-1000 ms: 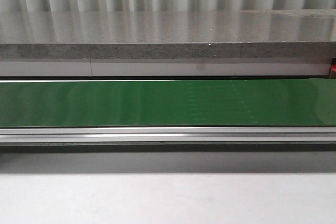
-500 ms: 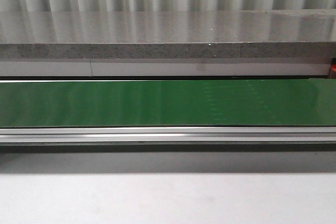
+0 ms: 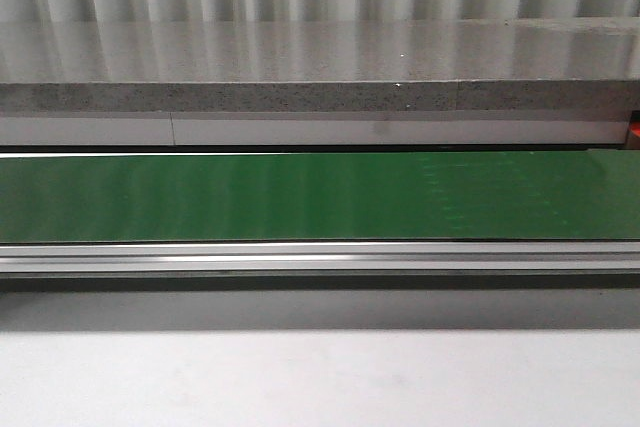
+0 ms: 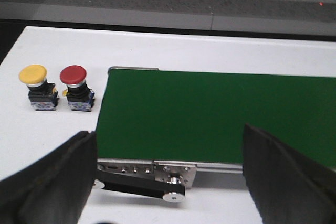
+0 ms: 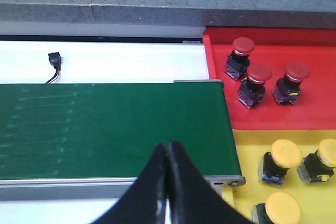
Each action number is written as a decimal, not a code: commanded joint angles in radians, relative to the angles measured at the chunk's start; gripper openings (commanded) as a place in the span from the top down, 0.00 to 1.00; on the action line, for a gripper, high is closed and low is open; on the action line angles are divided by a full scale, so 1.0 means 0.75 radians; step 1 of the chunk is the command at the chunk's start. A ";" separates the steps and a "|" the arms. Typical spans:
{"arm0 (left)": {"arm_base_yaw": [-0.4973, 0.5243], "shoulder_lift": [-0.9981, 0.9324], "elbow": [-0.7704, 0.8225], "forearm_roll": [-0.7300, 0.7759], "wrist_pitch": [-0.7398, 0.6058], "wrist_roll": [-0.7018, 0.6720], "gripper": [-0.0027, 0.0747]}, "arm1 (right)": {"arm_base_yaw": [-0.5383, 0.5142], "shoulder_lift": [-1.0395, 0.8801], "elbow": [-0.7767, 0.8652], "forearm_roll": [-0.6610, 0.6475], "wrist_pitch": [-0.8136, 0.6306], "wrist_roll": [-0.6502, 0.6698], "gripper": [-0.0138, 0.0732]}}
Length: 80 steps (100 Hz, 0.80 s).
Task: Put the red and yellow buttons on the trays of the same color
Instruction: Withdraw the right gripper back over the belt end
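In the left wrist view a yellow button (image 4: 34,76) and a red button (image 4: 73,77) stand side by side on the white table, just off the end of the green belt (image 4: 220,114). My left gripper (image 4: 168,177) hangs open over the belt's near rail, nothing between its fingers. In the right wrist view the red tray (image 5: 315,114) holds three red buttons (image 5: 253,80) and the yellow tray (image 5: 244,148) holds three yellow buttons (image 5: 281,156). My right gripper (image 5: 168,150) is shut and empty above the belt's end. Neither gripper shows in the front view.
The green conveyor belt (image 3: 300,197) runs across the front view with an aluminium rail (image 3: 320,257) along its near side. A grey stone ledge (image 3: 320,67) lies behind it. A small black connector with wires (image 5: 54,61) lies on the white surface beyond the belt.
Faint marks on the belt have shifted to the right in the front view, so the belt is running. Nothing else has moved there.
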<state>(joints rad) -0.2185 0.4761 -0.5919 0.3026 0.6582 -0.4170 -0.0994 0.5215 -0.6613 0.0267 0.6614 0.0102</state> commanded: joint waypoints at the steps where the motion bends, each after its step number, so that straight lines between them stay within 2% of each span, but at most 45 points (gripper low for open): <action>1: 0.014 0.078 -0.099 0.135 -0.102 -0.162 0.25 | -0.002 0.000 -0.033 -0.005 -0.094 -0.014 0.92; 13: 0.044 0.226 -0.213 0.258 -0.052 -0.292 0.25 | -0.002 0.000 -0.033 -0.005 -0.094 -0.014 0.92; 24: 0.095 0.384 -0.318 0.269 -0.031 -0.331 0.25 | -0.002 0.000 -0.033 -0.005 -0.094 -0.014 0.92; 50: 0.265 0.760 -0.537 0.253 -0.025 -0.344 0.25 | -0.002 0.000 -0.033 -0.005 -0.095 -0.014 0.92; 80: 0.430 1.151 -0.692 0.209 -0.059 -0.344 0.25 | -0.002 0.000 -0.033 -0.005 -0.095 -0.014 0.92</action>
<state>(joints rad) 0.0819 1.2992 -1.0526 0.4551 0.6679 -0.6675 -0.0994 0.5215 -0.6613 0.0267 0.6614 0.0102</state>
